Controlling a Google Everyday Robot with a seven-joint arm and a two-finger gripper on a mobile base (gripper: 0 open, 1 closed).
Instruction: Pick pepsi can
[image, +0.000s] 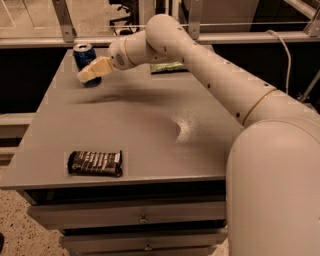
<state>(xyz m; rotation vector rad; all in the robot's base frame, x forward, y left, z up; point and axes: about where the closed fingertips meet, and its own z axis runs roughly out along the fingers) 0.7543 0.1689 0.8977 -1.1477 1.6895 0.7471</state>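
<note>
The pepsi can (82, 54) is dark blue with a silver top and stands upright at the far left corner of the grey table (150, 115). My gripper (89, 73) reaches in from the right on the white arm (200, 60). Its beige fingers overlap the can's lower front part in the camera view and hide it. Whether they touch the can does not show.
A flat black snack wrapper (95, 163) lies near the table's front left edge. A green chip bag (169, 67) lies at the back, partly hidden behind the arm. Drawers sit under the tabletop. A metal rail runs behind the table.
</note>
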